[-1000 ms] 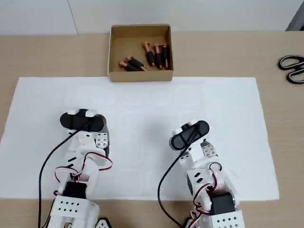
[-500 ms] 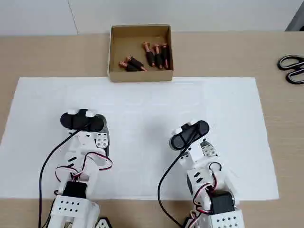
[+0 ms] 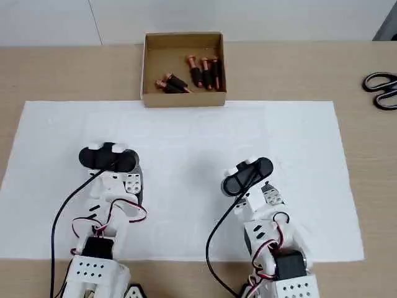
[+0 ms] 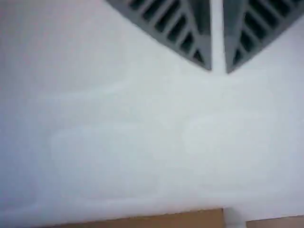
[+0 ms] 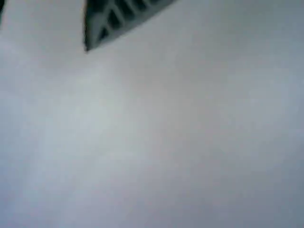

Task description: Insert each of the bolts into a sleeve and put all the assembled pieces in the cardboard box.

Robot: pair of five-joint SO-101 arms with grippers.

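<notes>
High view has the cardboard box (image 3: pixel 145 68) standing at the far side of the tabletop (image 3: pixel 62 68), just beyond the far edge of a white paper sheet (image 3: pixel 186 136). The assembled pieces (image 3: pixel 203 71) lie inside it, a cluster toward its right wall and two more (image 3: pixel 172 83) near its near-left corner. Both arms sit folded back at the near side of the sheet, the left arm (image 3: pixel 108 158) and the right arm (image 3: pixel 248 171) well apart from the box and from each other. In the left wrist view the left hand (image 4: pixel 218 69) hangs over bare paper with its fingers drawn together to a thin slit, holding nothing. The right hand (image 5: pixel 95 33) also hangs over bare paper; whether it is apart or together cannot be told. A pair of scissors (image 3: pixel 381 87) lies at the far right. Every bolt and sleeve to be seen is already joined and boxed, so the task looks to be at its end. The next move likely calls for no further grasp, only for the arms to rest where they are.
</notes>
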